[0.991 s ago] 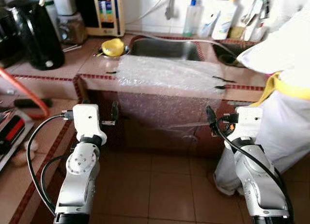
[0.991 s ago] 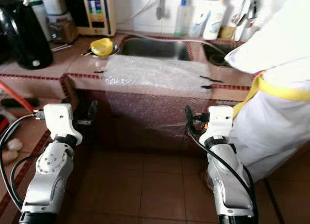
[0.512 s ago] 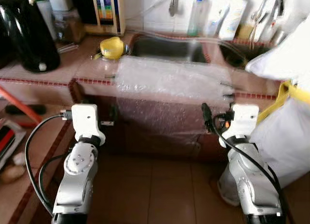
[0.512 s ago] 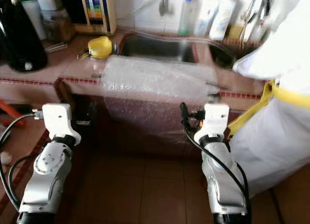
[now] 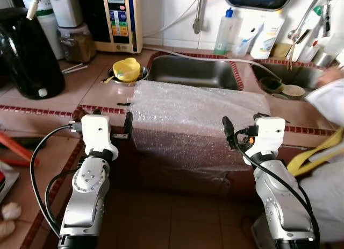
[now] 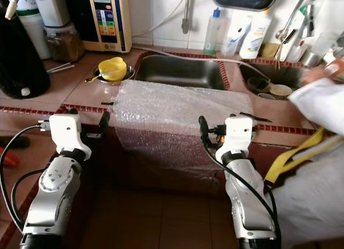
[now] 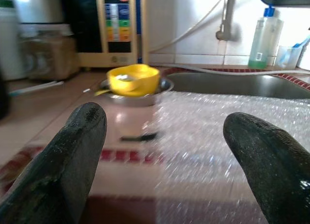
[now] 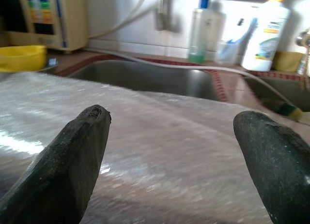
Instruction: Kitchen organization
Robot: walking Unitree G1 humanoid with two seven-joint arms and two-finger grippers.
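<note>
Now closer to the bubble wrap (image 5: pixel 188 114), left gripper (image 7: pixel 164 117) at 9 o'clock, right gripper (image 8: pixel 174 116) at 3, both open, empty, ready to grab.

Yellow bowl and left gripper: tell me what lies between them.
In the left wrist view, between the open left gripper and the yellow bowl lie bare counter tile, a small dark strip, and the bubble wrap edge.
</note>
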